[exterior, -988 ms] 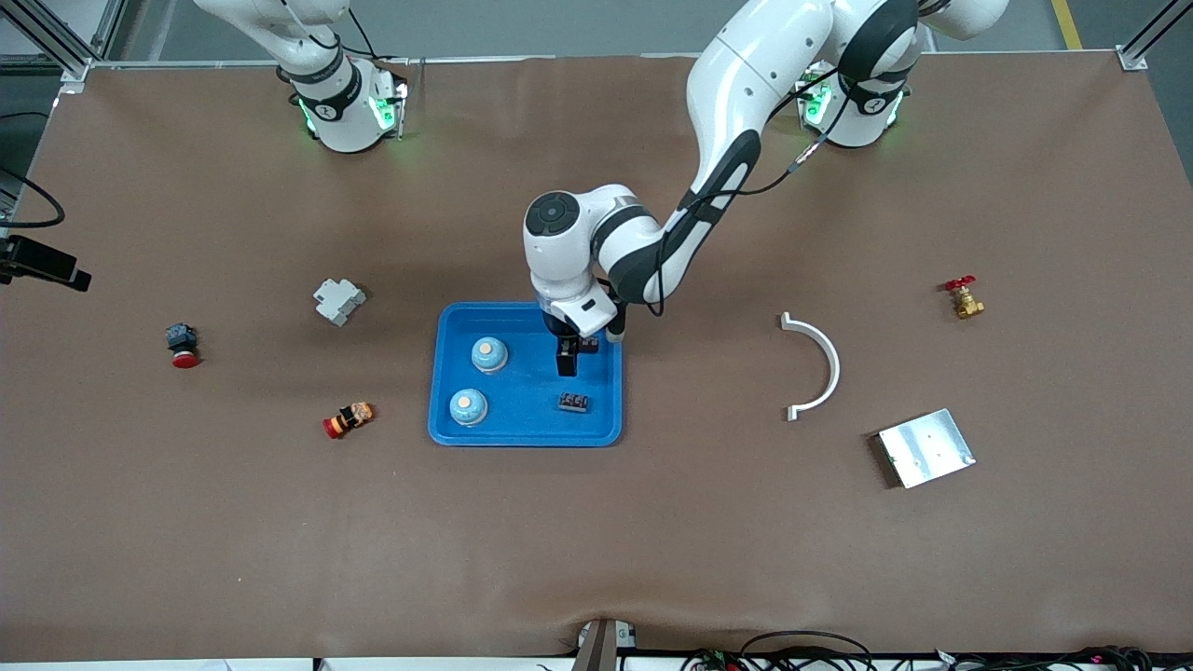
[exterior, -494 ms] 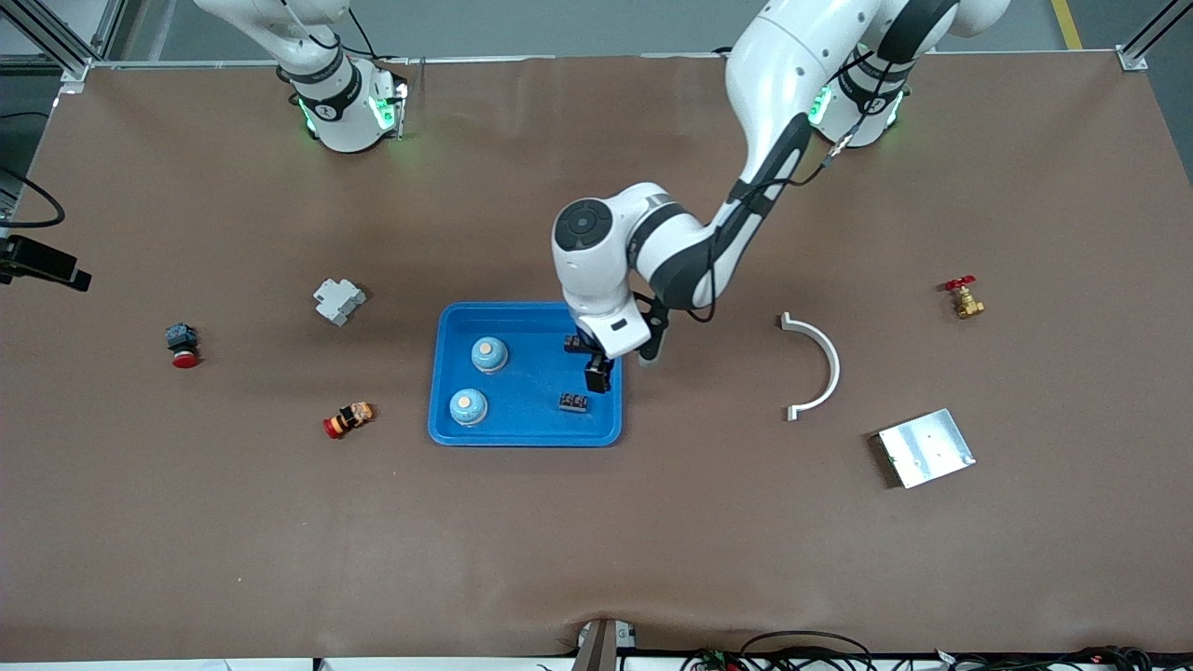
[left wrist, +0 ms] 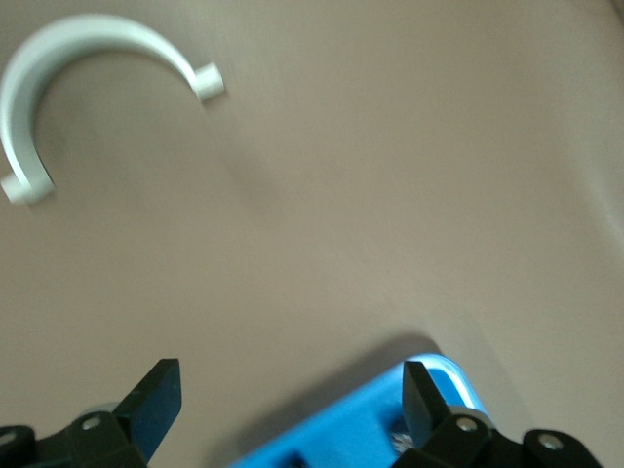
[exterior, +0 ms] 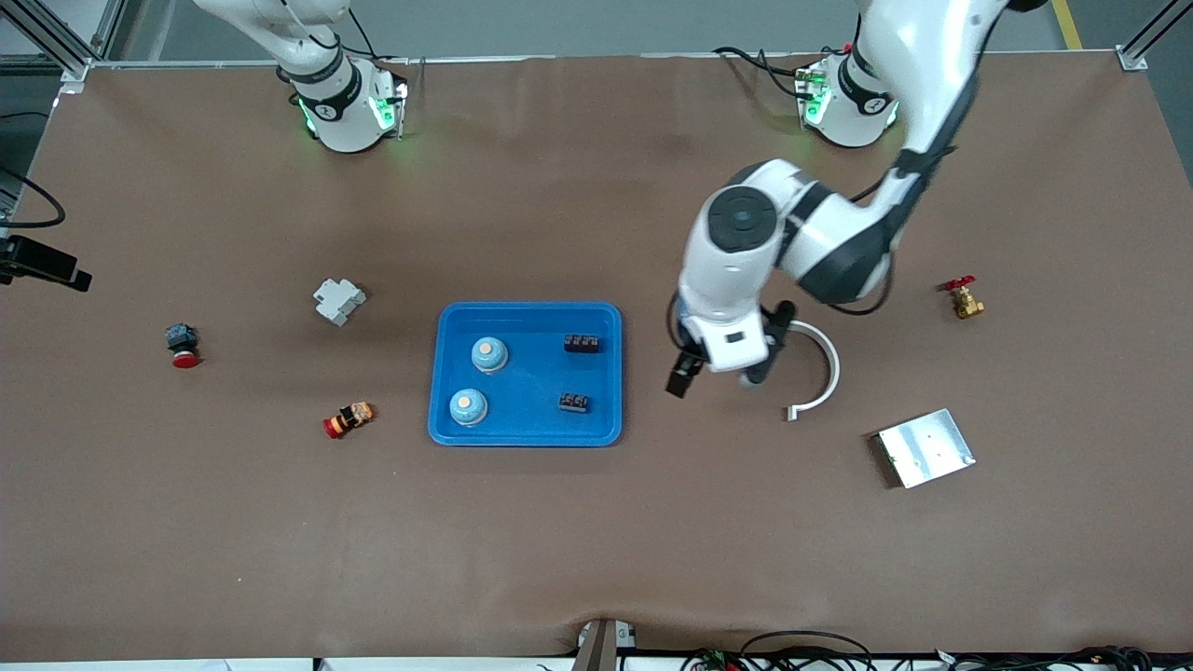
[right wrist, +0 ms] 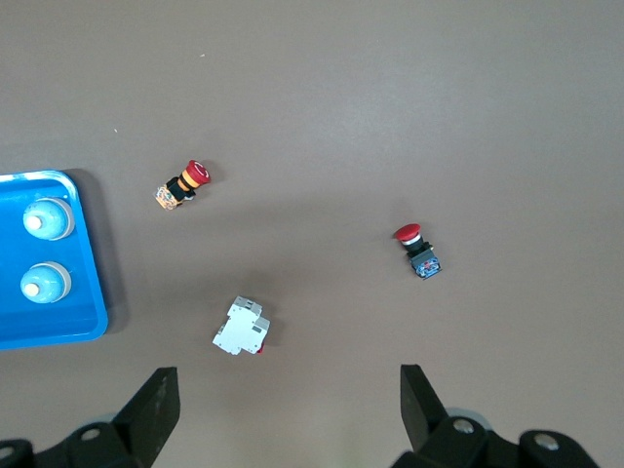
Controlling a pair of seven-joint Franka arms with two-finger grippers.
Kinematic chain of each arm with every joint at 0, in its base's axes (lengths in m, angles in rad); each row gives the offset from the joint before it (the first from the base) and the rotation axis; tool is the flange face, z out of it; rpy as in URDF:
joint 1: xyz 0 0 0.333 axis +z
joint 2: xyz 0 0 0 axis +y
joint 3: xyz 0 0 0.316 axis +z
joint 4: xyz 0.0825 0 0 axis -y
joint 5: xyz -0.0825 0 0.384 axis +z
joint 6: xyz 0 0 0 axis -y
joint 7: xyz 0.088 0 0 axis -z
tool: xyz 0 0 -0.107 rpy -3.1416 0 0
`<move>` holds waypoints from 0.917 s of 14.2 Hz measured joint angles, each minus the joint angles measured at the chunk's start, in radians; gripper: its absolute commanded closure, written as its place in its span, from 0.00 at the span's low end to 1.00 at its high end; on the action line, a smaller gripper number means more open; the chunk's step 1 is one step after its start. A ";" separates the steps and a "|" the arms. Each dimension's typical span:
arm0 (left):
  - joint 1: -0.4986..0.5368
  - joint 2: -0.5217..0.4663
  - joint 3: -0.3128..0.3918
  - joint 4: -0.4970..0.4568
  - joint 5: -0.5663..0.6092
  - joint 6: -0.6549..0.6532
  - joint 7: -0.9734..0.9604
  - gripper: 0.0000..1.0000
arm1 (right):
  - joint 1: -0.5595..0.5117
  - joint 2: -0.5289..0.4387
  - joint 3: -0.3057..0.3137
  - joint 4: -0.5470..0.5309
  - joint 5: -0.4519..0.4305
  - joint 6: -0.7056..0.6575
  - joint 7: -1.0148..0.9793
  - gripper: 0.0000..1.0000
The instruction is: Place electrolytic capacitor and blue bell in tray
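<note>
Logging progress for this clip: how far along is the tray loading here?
It looks essentially finished. The blue tray holds two blue bells and two small dark components, presumably the capacitors. Nothing is in hand: the left pincer is open and empty over bare table beside the tray, and the right pincer is open too. No bell lies outside the tray.

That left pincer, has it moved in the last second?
Yes. The left pincer was over the blue tray; now it hangs open over bare table between the tray and the white curved piece, toward the left arm's end.
</note>
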 measured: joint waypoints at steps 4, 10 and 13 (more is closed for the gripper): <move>0.205 -0.047 -0.098 -0.090 -0.003 -0.012 0.346 0.00 | 0.002 0.000 0.005 0.000 0.001 0.001 0.000 0.00; 0.458 -0.059 -0.239 -0.095 -0.005 -0.125 0.855 0.00 | 0.004 -0.008 0.005 0.004 0.001 -0.003 0.000 0.00; 0.504 -0.077 -0.247 -0.071 -0.005 -0.140 1.088 0.00 | 0.004 -0.043 0.006 0.007 0.002 -0.017 0.000 0.00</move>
